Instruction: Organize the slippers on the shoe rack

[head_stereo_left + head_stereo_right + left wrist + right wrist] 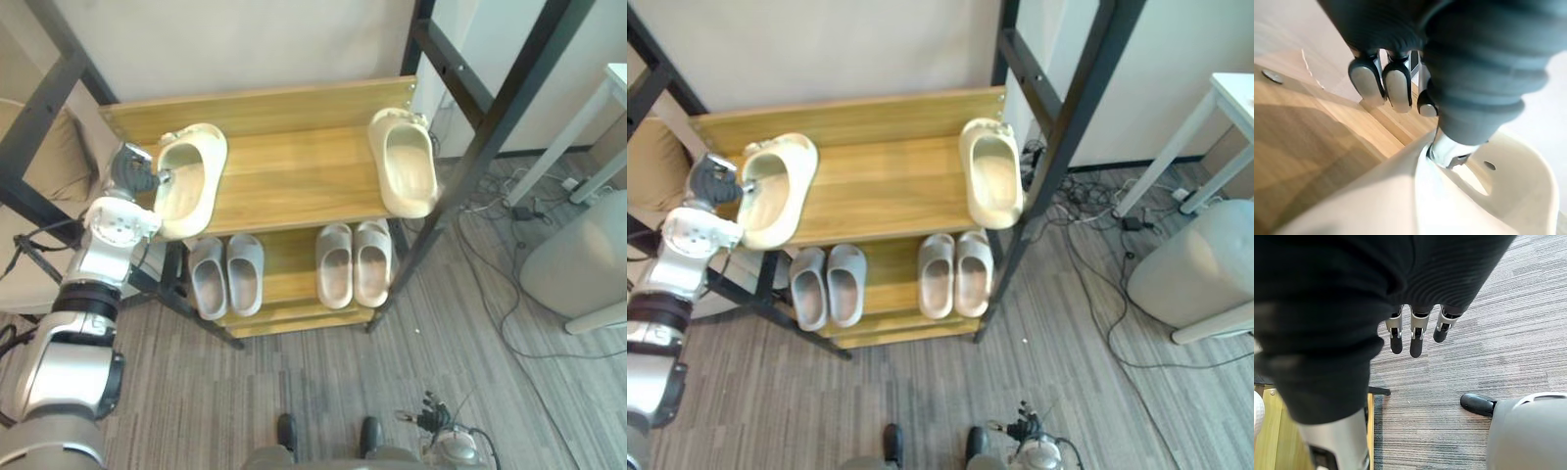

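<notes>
The left robot hand (pixel 137 176) is up at the left end of the shoe rack (pixel 265 103). Its thumb (pixel 1449 152) is hooked over the side rim of the left cream slipper (pixel 186 176), and its fingers (pixel 1369 81) are curled on the outer side above the wood. It looks like a pinch on the slipper's wall, though I can't tell whether the fingertips actually touch. The forearm comes up from below and to the left, with the wrist bent in towards the shelf.

That slipper lies skewed on the top shelf (pixel 294 171), its near end jutting past the front corner. Its mate, the right cream slipper (pixel 405 162), sits well apart at the far right end.

From where I'm standing, the job is to drag the held slipper inward and straighten it until it lies beside its mate. I'd keep it low and slide it along the wood rather than lift it, because a one-sided pinch will let it swing. The grip should also be firm before pulling, as the soft rim may fold.

Two grey pairs (pixel 225 276) (pixel 353 262) on the lower shelf (pixel 289 255) already sit side by side.

The right robot hand (pixel 1411 335) hangs over the floor, fingers loose, holding nothing.
</notes>
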Controlling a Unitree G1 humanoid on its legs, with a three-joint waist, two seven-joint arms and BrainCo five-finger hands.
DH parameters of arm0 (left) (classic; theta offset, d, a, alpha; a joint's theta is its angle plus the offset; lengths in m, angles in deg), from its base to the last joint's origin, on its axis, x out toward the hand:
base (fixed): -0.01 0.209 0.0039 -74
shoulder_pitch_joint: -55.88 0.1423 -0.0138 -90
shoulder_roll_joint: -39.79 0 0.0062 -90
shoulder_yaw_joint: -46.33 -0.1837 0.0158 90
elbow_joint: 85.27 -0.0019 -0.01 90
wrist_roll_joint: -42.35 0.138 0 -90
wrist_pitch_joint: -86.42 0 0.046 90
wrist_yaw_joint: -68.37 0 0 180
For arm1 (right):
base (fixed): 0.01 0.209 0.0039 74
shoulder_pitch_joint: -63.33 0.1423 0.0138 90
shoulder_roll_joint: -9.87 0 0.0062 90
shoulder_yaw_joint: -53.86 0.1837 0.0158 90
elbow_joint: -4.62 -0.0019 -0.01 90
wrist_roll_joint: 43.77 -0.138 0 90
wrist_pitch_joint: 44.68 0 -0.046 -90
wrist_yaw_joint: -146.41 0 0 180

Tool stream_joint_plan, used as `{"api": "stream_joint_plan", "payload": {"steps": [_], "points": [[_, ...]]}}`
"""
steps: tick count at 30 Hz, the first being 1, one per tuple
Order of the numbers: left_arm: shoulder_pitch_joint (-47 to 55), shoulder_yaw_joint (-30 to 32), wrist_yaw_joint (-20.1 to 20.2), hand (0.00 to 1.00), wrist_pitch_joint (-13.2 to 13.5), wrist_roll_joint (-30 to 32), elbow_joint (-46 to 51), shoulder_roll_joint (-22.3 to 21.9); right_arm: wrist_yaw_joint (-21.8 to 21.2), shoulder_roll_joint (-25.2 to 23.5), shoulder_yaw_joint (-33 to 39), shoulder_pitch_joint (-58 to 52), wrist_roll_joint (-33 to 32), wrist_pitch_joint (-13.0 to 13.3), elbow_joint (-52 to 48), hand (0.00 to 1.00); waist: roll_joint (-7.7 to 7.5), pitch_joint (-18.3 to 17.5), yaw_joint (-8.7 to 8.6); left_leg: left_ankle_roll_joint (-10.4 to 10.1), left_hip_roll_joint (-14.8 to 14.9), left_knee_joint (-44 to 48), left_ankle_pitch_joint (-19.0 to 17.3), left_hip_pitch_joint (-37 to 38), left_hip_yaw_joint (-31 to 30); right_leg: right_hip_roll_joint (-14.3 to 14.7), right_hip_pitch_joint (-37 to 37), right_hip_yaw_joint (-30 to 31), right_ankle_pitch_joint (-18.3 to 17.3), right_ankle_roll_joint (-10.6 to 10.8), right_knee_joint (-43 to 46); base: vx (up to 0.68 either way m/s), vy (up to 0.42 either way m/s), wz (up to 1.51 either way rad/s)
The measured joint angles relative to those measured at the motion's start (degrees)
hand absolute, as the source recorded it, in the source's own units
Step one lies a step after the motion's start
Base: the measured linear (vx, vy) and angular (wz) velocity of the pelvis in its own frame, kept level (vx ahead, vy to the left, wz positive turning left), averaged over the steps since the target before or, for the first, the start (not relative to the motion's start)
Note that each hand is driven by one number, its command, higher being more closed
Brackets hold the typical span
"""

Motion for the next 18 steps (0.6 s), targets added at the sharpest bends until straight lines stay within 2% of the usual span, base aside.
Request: {"api": "stream_joint_plan", "payload": {"steps": [6,18], "points": [[0.8,0.0,-0.1,1.0,0.0,-0.1,3.5,-0.6,0.0,0.0,0.0,0.1,0.0,0.0,0.0,0.0,0.19,0.6,-0.2,0.1,-0.2,-0.1,0.1,0.0,-0.6,0.0,0.3,-0.3,0.4,0.1,-1.2,-0.01,0.004,0.05],[4.4,1.2,-3.9,1.0,-0.1,-2.4,12.6,-1.9,0.1,0.1,0.0,2.2,0.1,0.0,0.2,0.0,0.86,2.2,-0.51,0.1,-0.7,-0.1,0.1,-0.1,-1.5,-0.3,1.5,-1.0,1.1,0.4,-2.9,0.01,0.002,0.03]]}}
